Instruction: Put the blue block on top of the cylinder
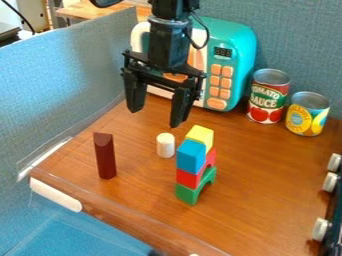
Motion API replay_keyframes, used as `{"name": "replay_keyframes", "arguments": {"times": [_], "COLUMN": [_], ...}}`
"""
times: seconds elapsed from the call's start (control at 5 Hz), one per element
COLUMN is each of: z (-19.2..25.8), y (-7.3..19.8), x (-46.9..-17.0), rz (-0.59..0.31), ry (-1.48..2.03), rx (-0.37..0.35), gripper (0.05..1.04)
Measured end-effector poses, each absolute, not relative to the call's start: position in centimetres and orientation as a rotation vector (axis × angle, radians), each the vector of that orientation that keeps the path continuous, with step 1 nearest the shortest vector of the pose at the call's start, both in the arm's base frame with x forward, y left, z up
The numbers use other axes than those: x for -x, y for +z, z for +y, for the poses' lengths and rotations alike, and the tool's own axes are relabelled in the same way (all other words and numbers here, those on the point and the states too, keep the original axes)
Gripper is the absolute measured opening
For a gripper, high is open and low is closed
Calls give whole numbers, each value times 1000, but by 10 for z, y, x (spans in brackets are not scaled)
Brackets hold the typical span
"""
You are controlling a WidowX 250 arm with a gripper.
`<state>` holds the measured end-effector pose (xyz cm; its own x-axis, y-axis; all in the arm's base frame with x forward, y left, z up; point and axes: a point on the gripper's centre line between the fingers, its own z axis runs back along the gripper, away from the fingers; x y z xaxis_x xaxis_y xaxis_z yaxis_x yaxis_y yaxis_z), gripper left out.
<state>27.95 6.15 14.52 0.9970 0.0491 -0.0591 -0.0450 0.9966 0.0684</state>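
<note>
Near top centre, gripper [156, 115] hangs empty, fingers wide, presumably for clearance. Just below and right of frame centre, blue block [191, 156] sits on red block [188, 178], sides exposed for gripping. White cylinder [165, 145] stands upright beside it, top likely the seat.

From where I stand, the black arm [167, 44] runs off past the top edge and hides part of the toy microwave's [238, 49] front. The blue block [191, 157] covers part of the yellow block [202, 134]. A dark unit [334, 241] with pale knobs [330, 182] is cut off at the right, and the table [267, 185] at the bottom.
</note>
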Motion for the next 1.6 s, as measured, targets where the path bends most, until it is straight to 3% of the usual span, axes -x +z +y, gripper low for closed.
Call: {"name": "replay_keyframes", "arguments": {"times": [0.4, 0.6, 1.0, 1.6], "z": [54, 45, 18, 20], "y": [136, 130, 136, 119], "x": [-281, -283, -291, -293], "rz": [83, 58, -8, 40], "ry": [33, 106, 108, 115], "rx": [-59, -25, -35, -54], "gripper": [1001, 1001, 1001, 1001]}}
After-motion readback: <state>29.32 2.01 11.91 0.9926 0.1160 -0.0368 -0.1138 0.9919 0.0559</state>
